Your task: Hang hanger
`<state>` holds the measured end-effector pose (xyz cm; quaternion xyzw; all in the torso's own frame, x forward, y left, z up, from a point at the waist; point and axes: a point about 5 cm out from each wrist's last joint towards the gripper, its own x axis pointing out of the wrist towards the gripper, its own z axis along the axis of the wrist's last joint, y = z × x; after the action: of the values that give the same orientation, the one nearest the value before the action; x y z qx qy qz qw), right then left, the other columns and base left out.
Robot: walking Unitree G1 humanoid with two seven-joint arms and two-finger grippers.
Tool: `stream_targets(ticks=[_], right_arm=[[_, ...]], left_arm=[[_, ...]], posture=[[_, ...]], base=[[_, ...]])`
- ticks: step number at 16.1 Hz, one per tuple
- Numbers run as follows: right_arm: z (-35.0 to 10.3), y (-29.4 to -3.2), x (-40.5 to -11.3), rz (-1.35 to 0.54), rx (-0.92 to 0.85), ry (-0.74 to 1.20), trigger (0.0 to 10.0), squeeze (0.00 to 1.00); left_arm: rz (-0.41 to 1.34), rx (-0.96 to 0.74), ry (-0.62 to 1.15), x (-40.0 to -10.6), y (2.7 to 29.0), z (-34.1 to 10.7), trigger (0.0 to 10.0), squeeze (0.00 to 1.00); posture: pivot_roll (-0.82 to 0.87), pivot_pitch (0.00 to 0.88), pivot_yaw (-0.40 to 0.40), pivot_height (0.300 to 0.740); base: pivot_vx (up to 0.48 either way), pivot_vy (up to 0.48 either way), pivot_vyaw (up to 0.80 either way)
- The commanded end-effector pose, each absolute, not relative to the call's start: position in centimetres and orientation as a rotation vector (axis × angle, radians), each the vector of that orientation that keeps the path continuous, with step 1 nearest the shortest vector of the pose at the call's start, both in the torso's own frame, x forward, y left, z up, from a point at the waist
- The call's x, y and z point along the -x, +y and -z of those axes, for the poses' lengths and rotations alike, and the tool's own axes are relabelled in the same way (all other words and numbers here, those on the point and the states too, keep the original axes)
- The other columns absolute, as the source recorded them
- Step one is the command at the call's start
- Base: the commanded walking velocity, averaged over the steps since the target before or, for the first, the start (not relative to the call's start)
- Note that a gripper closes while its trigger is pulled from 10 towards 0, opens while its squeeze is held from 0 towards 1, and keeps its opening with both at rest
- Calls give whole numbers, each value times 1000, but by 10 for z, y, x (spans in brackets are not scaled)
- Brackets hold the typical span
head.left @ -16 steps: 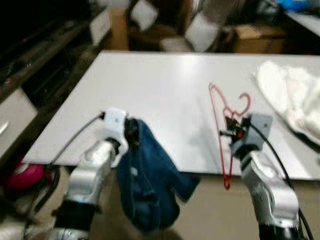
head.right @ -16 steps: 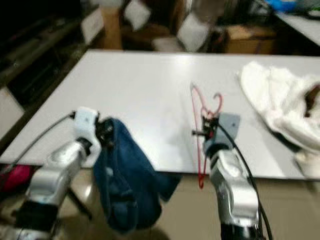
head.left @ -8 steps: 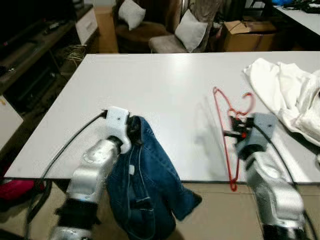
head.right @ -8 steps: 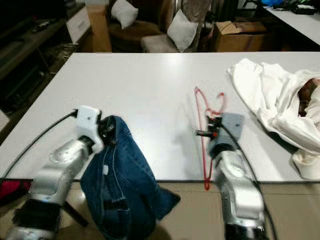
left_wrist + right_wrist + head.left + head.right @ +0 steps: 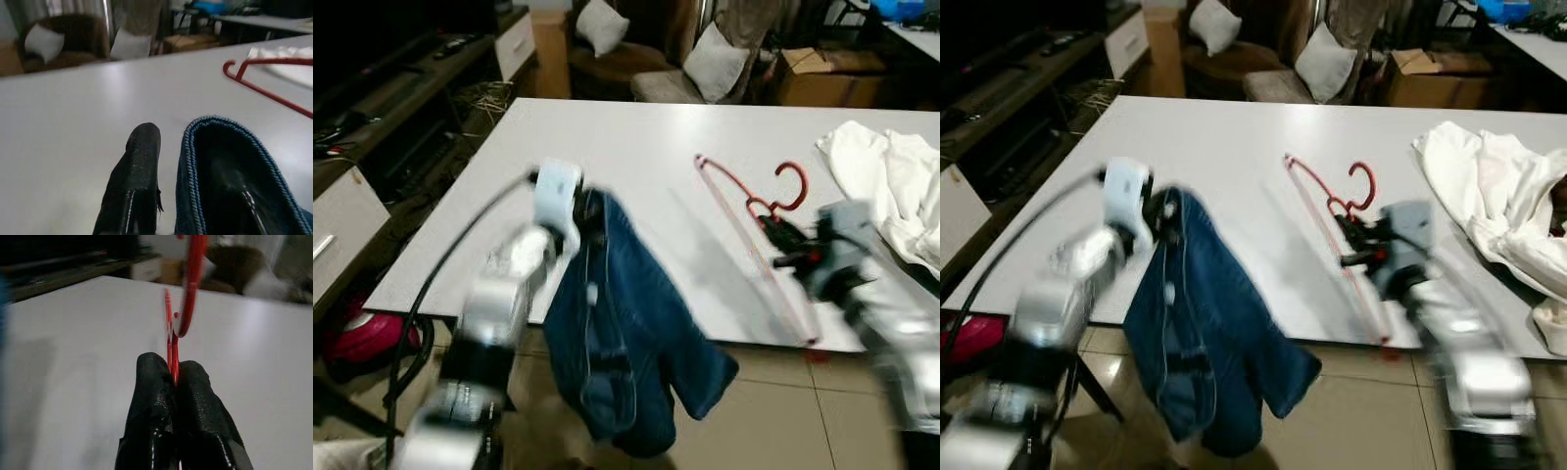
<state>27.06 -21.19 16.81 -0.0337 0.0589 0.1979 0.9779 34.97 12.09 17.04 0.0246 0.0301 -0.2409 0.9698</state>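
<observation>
White tabletop (image 5: 636, 147) runs across your view, with a dark couch and pale cushions (image 5: 713, 70) beyond its far edge and a low dark shelf unit (image 5: 372, 108) off to your left. A heap of white cloth (image 5: 891, 201) lies on the table's right side, well apart from both arms.

Your right gripper (image 5: 173, 374) is pinched tight on the red wire hanger (image 5: 754, 245), the two black fingers pressed together on the wire just below the hook. Holding it near the neck leaves the hook free for a rail and lets the triangular frame trail back toward the near table edge, tilted over the surface; whether its lower corner touches the table is lost in blur.

Your left gripper (image 5: 585, 211) is clamped on the denim jeans (image 5: 626, 343), one finger (image 5: 134, 186) outside and the waistband hem (image 5: 195, 166) against it. Gripping at the waistband lets the legs hang clear past the table edge toward the tiled floor (image 5: 783, 411), so the garment stays open rather than bunched.

Both arms are smeared with motion blur, so positions are approximate. Judging by this, the hanger and jeans are well apart; the jeans likely need to go onto the frame before you look for somewhere to hang it.
</observation>
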Motion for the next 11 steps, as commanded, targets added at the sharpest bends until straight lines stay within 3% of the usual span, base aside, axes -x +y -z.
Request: stream_targets(ticks=[1, 5, 11], right_arm=[[-177, -209, -265, -506, 71, 108, 10000, 0], [-217, -233, -242, -775, 135, 74, 10000, 0], [-268, -260, -215, -912, 158, -40, 10000, 0]], left_arm=[[488, -78, -28, -360, 123, -194, 10000, 0], [480, -165, -144, -393, 123, -250, 10000, 0], [489, -205, -246, -407, 121, -295, 10000, 0]], posture=[[-81, 0, 50, 740], [-83, 0, 52, 740], [-92, 0, 65, 740]], base=[[0, 0, 0], [0, 0, 0], [0, 0, 0]])
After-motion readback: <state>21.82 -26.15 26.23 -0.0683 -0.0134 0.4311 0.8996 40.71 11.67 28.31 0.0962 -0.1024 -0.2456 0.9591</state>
